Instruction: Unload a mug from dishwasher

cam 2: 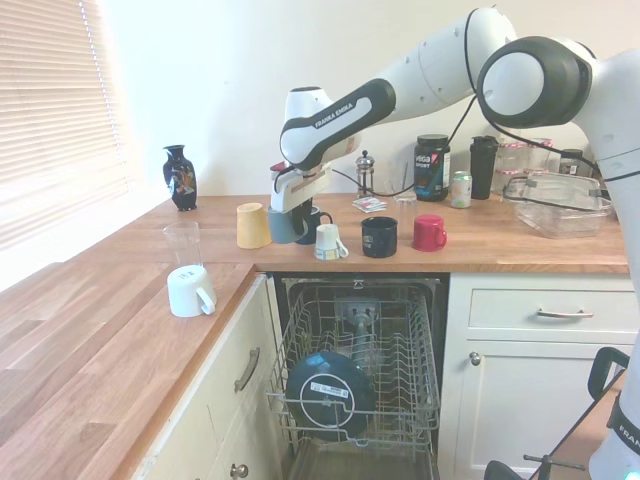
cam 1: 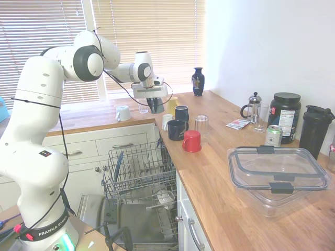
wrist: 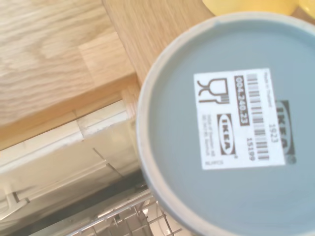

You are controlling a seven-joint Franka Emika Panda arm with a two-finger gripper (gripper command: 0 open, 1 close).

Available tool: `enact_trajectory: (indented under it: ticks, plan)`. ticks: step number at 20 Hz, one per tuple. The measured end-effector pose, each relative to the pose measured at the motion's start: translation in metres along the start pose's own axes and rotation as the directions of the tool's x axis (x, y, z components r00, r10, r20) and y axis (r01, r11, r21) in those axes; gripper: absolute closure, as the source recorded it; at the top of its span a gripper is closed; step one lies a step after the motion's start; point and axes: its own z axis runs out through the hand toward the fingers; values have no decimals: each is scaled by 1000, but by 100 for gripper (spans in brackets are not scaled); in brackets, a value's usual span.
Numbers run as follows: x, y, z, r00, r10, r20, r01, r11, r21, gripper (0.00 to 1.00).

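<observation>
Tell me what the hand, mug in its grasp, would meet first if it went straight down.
Probably the wooden countertop near its front edge: the hand holds the slate-blue mug just beside the yellow mug. Depth is unclear.

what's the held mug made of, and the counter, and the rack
Mug: probably glazed ceramic, with a dull grey-blue base and a paler unglazed-looking foot ring. Counter: wood, with visible grain and joined staves, satin finish. Rack: grey wire, likely coated metal, going by its thin rods and tines.
</observation>
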Motion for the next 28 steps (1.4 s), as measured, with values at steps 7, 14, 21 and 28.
enact_trajectory:
  ticks: [7,14,21,28]
  plan:
    - [5,-4,16,1000,0,5,0,1000,-7,100]
    - [15,-10,38,1000,7,3,-7,1000,-15,100]
    - [25,-4,63,999,32,25,-31,999,-28,100]
    - [25,-6,67,999,34,32,-33,999,-27,100]
